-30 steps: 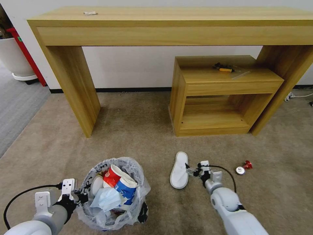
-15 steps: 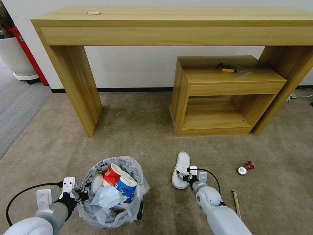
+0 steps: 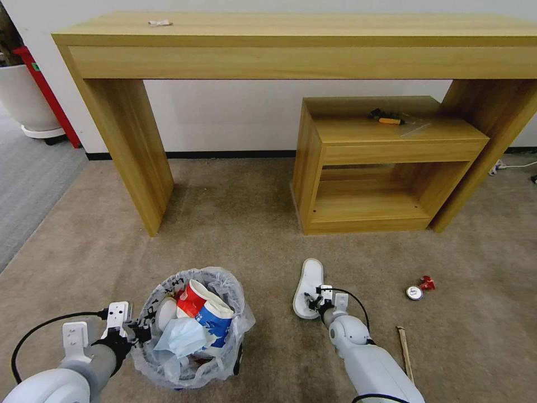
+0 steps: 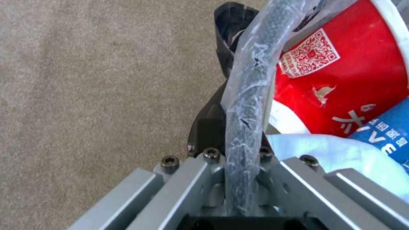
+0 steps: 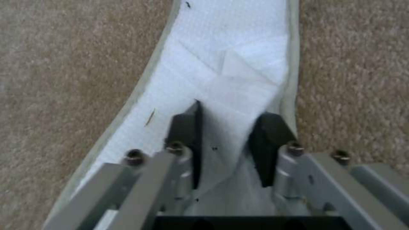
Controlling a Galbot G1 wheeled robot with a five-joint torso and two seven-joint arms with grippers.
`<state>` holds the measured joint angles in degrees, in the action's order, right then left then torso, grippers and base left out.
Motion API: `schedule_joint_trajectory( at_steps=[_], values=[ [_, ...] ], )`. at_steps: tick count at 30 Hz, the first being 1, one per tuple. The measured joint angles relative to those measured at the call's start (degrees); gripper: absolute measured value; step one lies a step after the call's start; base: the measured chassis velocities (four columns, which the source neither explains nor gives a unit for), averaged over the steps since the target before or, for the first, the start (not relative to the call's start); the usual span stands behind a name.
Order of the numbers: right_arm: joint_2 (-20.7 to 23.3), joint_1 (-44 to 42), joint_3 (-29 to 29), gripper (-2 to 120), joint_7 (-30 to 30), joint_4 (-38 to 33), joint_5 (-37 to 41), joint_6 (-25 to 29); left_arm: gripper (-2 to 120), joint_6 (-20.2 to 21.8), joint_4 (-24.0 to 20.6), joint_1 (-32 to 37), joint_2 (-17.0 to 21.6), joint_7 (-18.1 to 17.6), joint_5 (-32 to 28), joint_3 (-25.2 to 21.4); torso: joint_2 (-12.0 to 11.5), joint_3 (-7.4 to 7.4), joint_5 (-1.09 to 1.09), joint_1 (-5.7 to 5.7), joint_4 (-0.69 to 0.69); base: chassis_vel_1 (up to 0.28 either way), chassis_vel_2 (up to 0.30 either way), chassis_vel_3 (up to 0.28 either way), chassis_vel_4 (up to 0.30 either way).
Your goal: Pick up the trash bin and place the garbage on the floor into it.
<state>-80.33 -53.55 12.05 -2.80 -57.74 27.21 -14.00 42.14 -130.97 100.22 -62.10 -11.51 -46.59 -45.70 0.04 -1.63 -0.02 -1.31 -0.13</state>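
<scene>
Picking the slipper (image 3: 308, 286) off the carpet (image 3: 235, 224), centre-bottom; the right gripper (image 5: 228, 140) is still closing on its fabric; the left gripper (image 4: 230, 105) clamps the bin (image 3: 193, 330) rim, lower left; next: lift and carry the slipper over the bin.

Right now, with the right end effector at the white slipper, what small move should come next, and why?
Probably finish closing the fingers on the slipper's fabric: the right end effector is still closing around it, and the left end effector holds the trash bin rim alongside.
</scene>
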Motion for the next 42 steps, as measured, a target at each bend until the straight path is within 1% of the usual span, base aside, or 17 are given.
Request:
schedule_joint_trajectory(
  at_steps=[3, 6, 15, 18, 19, 22, 23, 26, 27, 28, 31, 32, 35, 36, 39, 40, 42],
  values=[
    [-0.01, 0.22, -0.11, 8, 0.06, 1.04, -0.55, 1.43, 0, 0.00, 0.39, -0.46, 0.03, 0.25, 0.02, 0.13, 0.00, -0.01, 0.03, 0.00, 0.02, 0.000, 0.000, 0.000, 0.000],
    [-0.04, 0.74, -0.38, 0, 0.28, 2.08, -1.31, 2.87, 0, 0.00, 0.55, -0.61, 0.07, 0.33, 0.03, 0.20, 0.00, -0.01, 0.04, 0.00, 0.04, 0.000, 0.000, 0.000, 0.000],
    [0.54, 1.78, -0.10, 0, 1.48, 2.35, -6.38, 6.74, 0, 0.00, 0.52, -0.50, 0.33, 0.46, 0.02, 0.04, -0.02, -0.05, 0.09, -0.01, 0.05, 0.000, 0.000, 0.000, 0.000],
    [2.07, 0.38, 0.50, 0, 3.03, -4.31, -8.80, 7.61, 0, 0.00, 0.21, -0.31, 0.27, 0.47, 0.01, 0.04, -0.02, -0.04, 0.06, -0.01, 0.03, 0.000, 0.000, 0.000, 0.000],
    [2.07, 0.38, 0.50, 0, 3.03, -4.31, -8.80, 7.61, 0, 0.00, 0.21, -0.31, 0.27, 0.47, 0.01, 0.04, -0.02, -0.04, 0.06, -0.01, 0.03, 0.000, 0.000, 0.000, 0.000],
    [4.07, -1.47, 0.71, 0, 5.33, -13.27, -9.18, 7.24, 0, 0.00, 0.09, -0.18, 0.23, 0.46, 0.05, 0.04, -0.02, -0.03, 0.04, -0.01, 0.03, 0.000, 0.000, 0.000, 0.000],
    [4.07, -1.47, 0.71, 0, 5.33, -13.27, -9.18, 7.24, 0, 0.00, 0.09, -0.18, 0.23, 0.46, 0.05, 0.04, -0.02, -0.03, 0.04, -0.01, 0.03, 0.000, 0.000, 0.000, 0.000],
    [7.33, -3.36, -0.01, 0, 8.93, -25.07, -9.07, 6.35, 0, 0.00, -0.17, -0.33, 0.56, 0.20, -0.30, 0.08, -0.02, -0.02, 0.05, -0.01, 0.03, 0.000, 0.000, 0.000, 0.000],
    [7.33, -3.36, -0.01, 0, 8.93, -25.07, -9.07, 6.35, 0, 0.00, -0.17, -0.33, 0.56, 0.20, -0.30, 0.08, -0.02, -0.02, 0.05, -0.01, 0.03, 0.000, 0.000, 0.000, 0.000],
    [8.60, -3.49, -0.61, 0, 10.09, -28.27, -8.70, 6.13, 0, 0.00, -0.16, -0.52, 0.77, 0.02, -0.56, 0.13, -0.02, -0.03, 0.04, -0.01, 0.02, 0.000, 0.000, 0.000, 0.000],
    [14.28, -1.99, -4.19, 0, 13.54, -38.85, -5.11, 4.73, 0, -0.01, 0.61, -1.52, 1.84, -0.60, -1.84, 0.55, -0.02, -0.02, 0.04, -0.01, 0.02, 0.000, 0.000, 0.000, 0.000],
    [14.28, -1.99, -4.19, 0, 13.54, -38.85, -5.11, 4.73, 0, -0.01, 0.61, -1.52, 1.84, -0.60, -1.84, 0.55, -0.02, -0.02, 0.04, -0.01, 0.02, 0.000, 0.000, 0.000, 0.000],
    [20.12, 2.57, -10.77, 0, 16.23, -48.66, 0.12, 1.83, 0, 0.00, 1.93, -2.95, 3.62, -1.83, -3.42, 1.49, -0.02, -0.02, 0.04, -0.01, 0.03, 0.000, 0.000, 0.000, 0.000],
    [20.12, 2.57, -10.77, 0, 16.23, -48.66, 0.12, 1.83, 0, 0.00, 1.93, -2.95, 3.62, -1.83, -3.42, 1.49, -0.02, -0.02, 0.04, -0.01, 0.03, 0.000, 0.000, 0.000, 0.000],
    [22.18, 6.69, -17.61, 0, 17.44, -53.93, 1.71, 0.19, 0, -0.01, 2.56, -4.15, 5.34, -3.29, -5.64, 2.35, -0.02, -0.02, 0.03, 0.00, 0.03, 0.000, 0.000, 0.000, 0.000],
    [22.18, 6.69, -17.61, 0, 17.44, -53.93, 1.71, 0.19, 0, -0.01, 2.56, -4.15, 5.34, -3.29, -5.64, 2.35, -0.02, -0.02, 0.03, 0.00, 0.03, 0.000, 0.000, 0.000, 0.000],
    [22.56, 8.68, -22.90, 0, 17.97, -55.46, 1.31, -0.14, 0, -0.01, 2.91, -4.86, 6.68, -4.91, -8.28, 2.97, -0.02, -0.02, 0.02, 0.00, 0.03, 0.000, 0.000, 0.000, 0.000]
  ],
)
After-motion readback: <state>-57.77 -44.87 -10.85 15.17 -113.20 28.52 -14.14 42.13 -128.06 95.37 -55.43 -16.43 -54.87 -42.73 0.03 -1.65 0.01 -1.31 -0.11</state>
